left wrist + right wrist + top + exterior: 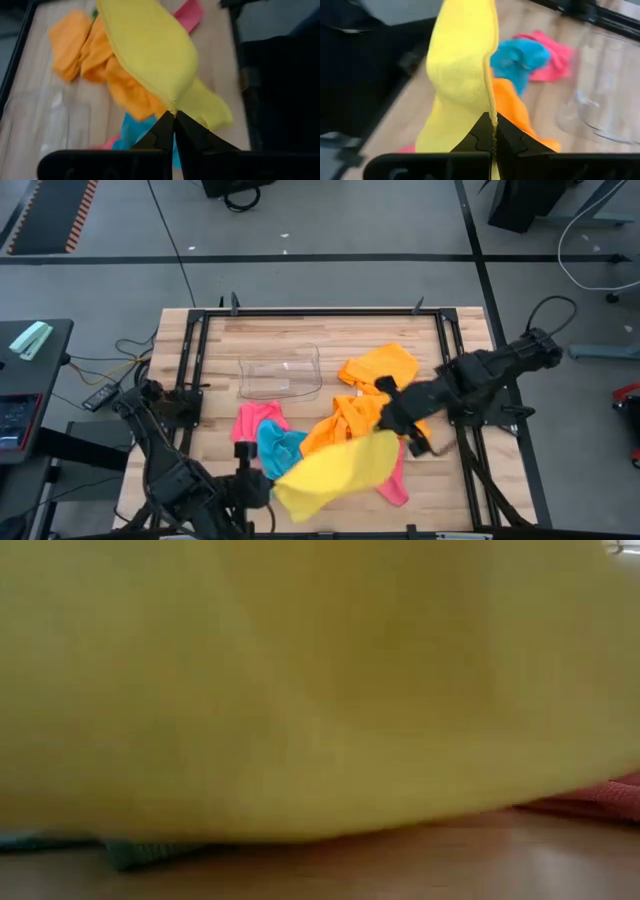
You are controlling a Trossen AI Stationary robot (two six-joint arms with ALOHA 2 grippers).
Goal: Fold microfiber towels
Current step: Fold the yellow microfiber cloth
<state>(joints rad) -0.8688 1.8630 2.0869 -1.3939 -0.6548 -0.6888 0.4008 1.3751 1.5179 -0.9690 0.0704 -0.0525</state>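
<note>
A yellow towel [335, 465] hangs spread between my two grippers over the table's near middle, and it fills the low view [300, 680]. My left gripper [174, 119] is shut on its near-left end and my right gripper [493, 122] on its far-right end. Under and behind it lie two orange towels [378, 368] [345, 420], a blue one [278, 445] and two pink ones [258, 420] [395, 485], all crumpled on the wood. My left gripper pinches a bunched end of the yellow towel [172, 102] between its two fingertips, slanting down from the table's near-left side. The cloth runs away from the fingers toward the other gripper, lifted off the table. My right gripper pinches the towel's hemmed edge [493, 107] between its two fingertips, slanting down from the table's right side. The towel rises from the fingers as a folded strip and sags toward the left gripper.
A clear plastic bin [280, 372] stands at the table's far middle, left of the orange towels. A black frame [200, 340] runs round the tabletop. Bare wood [215, 405] shows at the table's left and along its far edge.
</note>
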